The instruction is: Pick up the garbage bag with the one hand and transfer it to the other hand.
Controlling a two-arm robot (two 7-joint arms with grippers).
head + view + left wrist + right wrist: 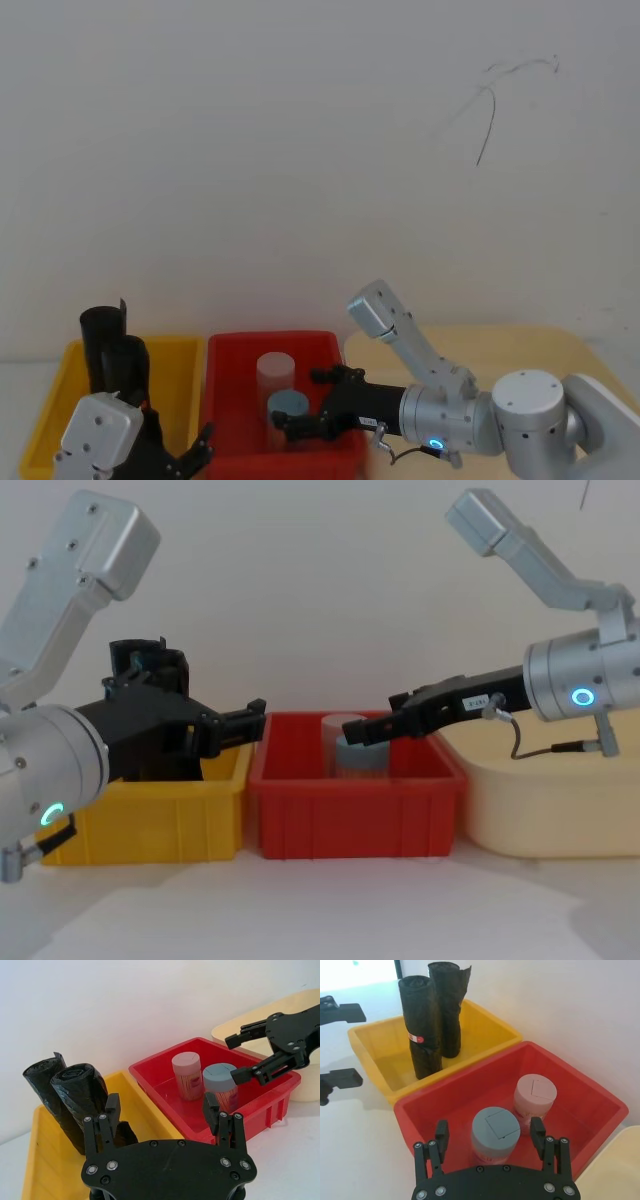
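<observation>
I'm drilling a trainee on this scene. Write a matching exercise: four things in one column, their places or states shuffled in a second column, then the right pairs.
Column one
1. labelled garbage bag
2. grey-lidded jar
3. left end effector
4. right end effector

Column two
A. open, over the red bin
B. standing upright in the yellow bin
C. open, by the yellow bin's near side
D. standing in the red bin

Pairs: 1-B, 2-D, 3-C, 4-A

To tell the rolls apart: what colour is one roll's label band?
Red and white, on the garbage bag; clearest in right wrist view.
</observation>
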